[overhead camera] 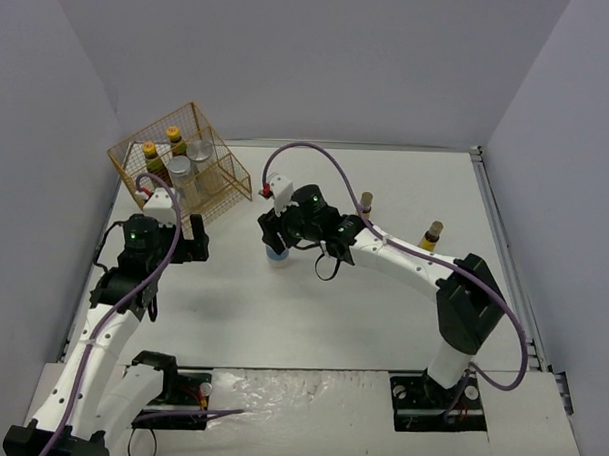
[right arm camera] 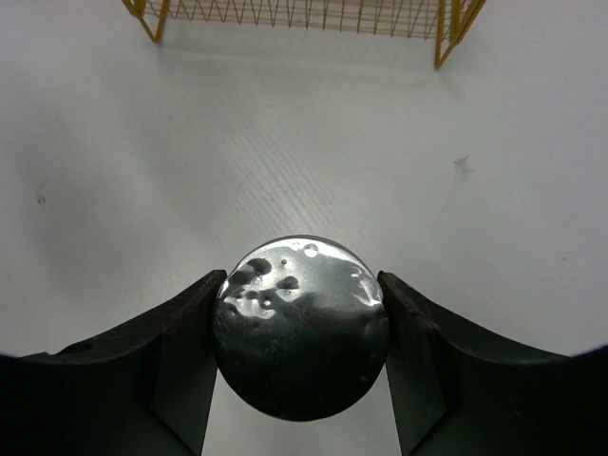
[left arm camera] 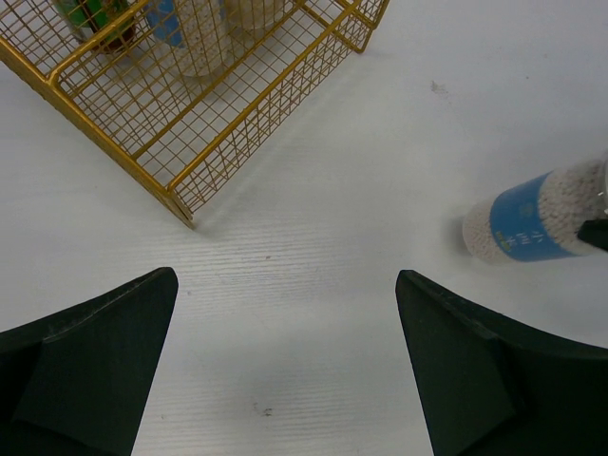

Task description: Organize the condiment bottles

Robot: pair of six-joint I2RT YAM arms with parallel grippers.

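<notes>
The right tool (right arm camera: 299, 285) grips a silver-lidded jar (right arm camera: 299, 332) on the worktop (overhead camera: 311, 318) near the wire basket (overhead camera: 229, 177) holding other bottles (overhead camera: 174, 135), so lifting it over the rim seems next, while the left tool (left arm camera: 285, 277) gapes empty.

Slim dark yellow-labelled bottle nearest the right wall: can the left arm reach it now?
Probably not: the right arm lies across the way to that bottle, and the left gripper sits by the yellow wire basket.
</notes>
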